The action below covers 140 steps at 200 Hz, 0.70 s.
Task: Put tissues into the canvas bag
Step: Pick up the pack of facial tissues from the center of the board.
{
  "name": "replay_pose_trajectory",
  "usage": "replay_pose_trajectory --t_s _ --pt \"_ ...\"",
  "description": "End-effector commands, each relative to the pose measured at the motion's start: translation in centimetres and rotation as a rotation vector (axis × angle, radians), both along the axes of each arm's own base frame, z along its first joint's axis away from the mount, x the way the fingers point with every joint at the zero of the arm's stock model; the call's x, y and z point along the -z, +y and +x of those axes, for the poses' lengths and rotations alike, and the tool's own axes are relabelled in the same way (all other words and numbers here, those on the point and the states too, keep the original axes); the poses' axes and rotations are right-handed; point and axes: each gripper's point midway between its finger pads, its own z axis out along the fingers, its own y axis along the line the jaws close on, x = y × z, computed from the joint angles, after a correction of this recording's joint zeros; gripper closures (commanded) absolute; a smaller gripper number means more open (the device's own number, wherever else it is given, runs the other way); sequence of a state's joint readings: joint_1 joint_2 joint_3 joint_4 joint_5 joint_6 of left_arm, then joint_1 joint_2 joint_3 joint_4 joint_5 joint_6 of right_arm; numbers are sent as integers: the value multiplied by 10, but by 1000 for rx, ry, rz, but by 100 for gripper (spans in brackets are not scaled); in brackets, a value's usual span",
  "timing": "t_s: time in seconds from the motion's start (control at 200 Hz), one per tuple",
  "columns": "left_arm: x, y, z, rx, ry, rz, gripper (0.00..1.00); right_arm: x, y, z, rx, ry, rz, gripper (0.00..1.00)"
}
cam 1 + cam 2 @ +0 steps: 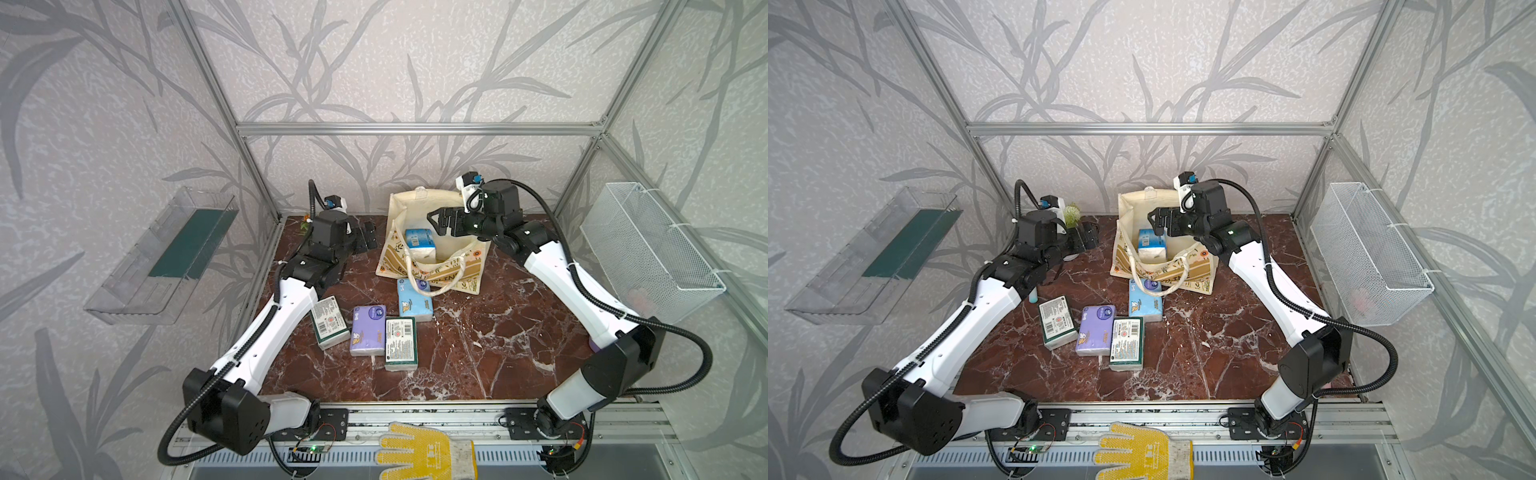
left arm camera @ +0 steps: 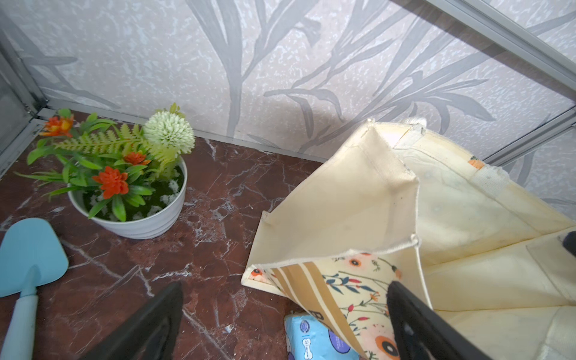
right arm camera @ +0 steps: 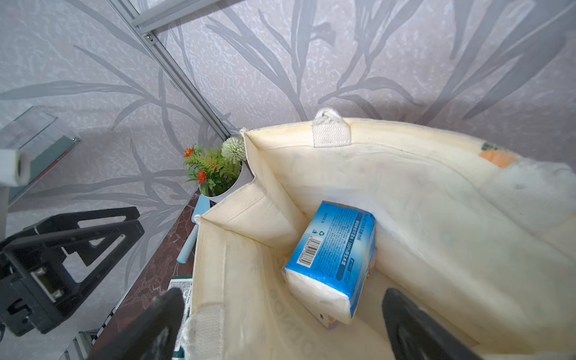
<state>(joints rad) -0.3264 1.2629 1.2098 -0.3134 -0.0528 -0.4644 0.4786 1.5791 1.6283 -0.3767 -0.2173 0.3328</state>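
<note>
Right hand (image 1: 434,222) wide over your limp cream canvas bag (image 1: 455,249), 1 glossy blue pack (image 1: 420,242) inside; left hand (image 1: 368,236) wide to its left; 4 soft packs (image 1: 368,330) near.

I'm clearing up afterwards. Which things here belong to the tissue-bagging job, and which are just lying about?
Job: canvas bag; blue pack inside it; outside it: second blue pack, lilac pack, green pack, second green pack.
Lying about: potted plant, blue trowel, wire basket, clear shelf, yellow glove.
</note>
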Motion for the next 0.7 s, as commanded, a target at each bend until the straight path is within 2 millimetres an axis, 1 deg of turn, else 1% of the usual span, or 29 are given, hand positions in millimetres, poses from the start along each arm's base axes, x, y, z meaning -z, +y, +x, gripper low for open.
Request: replay_pose_trajectory --t_s 0.0,0.065,0.18,0.275,0.365,0.475,0.545,0.56,0.695 --pt "11 10 -17 -48 15 -14 1 -25 -7 -12 -11 -100 17 1" --pt "19 8 -26 -34 30 -19 1 -26 -11 -20 -11 -117 23 1" --pt "34 6 -44 -35 55 -16 1 -21 -19 -36 -20 -140 20 1" --pt "44 2 -59 -28 71 3 1 -11 -27 -48 -19 -149 5 1" --pt "52 -3 -73 -21 83 34 1 4 -34 -61 -20 -149 -8 1" --pt "62 -9 -88 -9 93 28 1 19 -42 -78 -30 -155 -22 1" --pt "70 -9 -96 -10 104 24 1 31 -47 -88 -29 -154 -29 1" --pt "71 -9 -98 -11 107 23 1 30 -49 -91 -30 -161 -25 1" --pt "91 -9 -113 -13 146 -12 1 52 -59 -110 -28 -158 -23 1"
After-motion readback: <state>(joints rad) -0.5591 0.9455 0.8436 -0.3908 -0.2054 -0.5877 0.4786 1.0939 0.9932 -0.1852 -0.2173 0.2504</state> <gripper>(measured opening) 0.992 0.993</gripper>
